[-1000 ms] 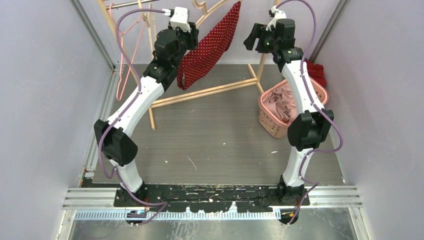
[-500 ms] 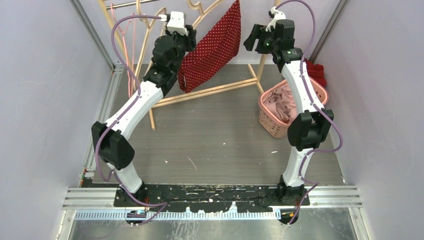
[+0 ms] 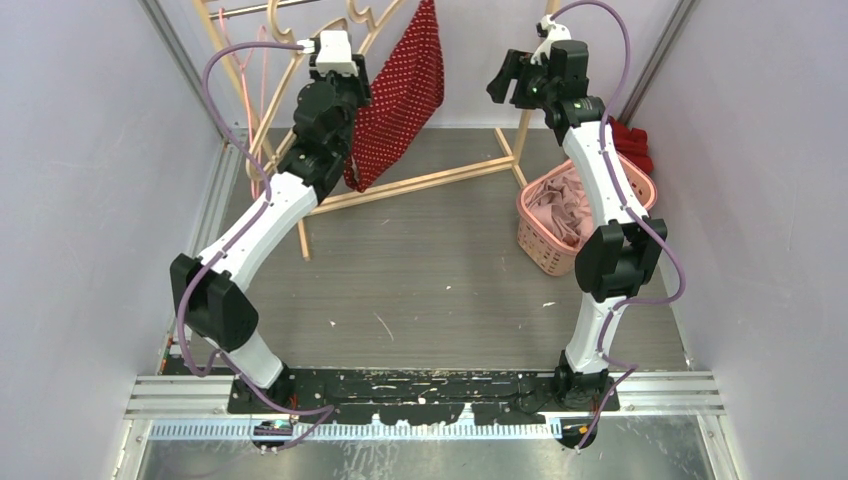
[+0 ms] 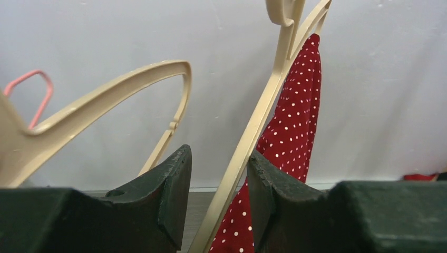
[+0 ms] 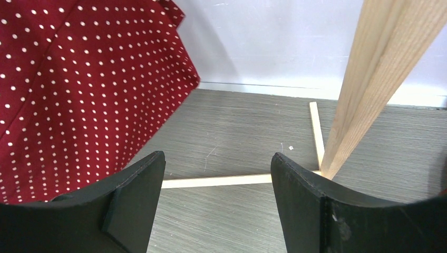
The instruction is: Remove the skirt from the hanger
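Observation:
The red skirt with white dots (image 3: pixel 400 95) hangs from a beige hanger (image 3: pixel 385 20) on the wooden rack at the back. In the left wrist view the hanger arm (image 4: pixel 258 121) runs slantwise between my left gripper's fingers, with the skirt (image 4: pixel 287 137) draped behind it. My left gripper (image 4: pixel 217 158) is closed onto that hanger arm, high up by the rack (image 3: pixel 345 80). My right gripper (image 3: pixel 503 75) is open and empty to the right of the skirt. Its wrist view shows the skirt (image 5: pixel 79 89) at left and floor between the fingers (image 5: pixel 217 163).
A second beige hanger (image 4: pixel 105 97) and a pink hanger (image 4: pixel 31 89) hang left of the held one. The rack's wooden base bars (image 3: pixel 420 180) and post (image 5: pixel 369 79) stand behind. A pink basket (image 3: pixel 640 190) with cloth and a red garment (image 3: pixel 635 140) sit at right.
My left arm has swung left with the hanger, drawing the skirt leftwards so it hangs narrower and more upright. My right arm has stayed still.

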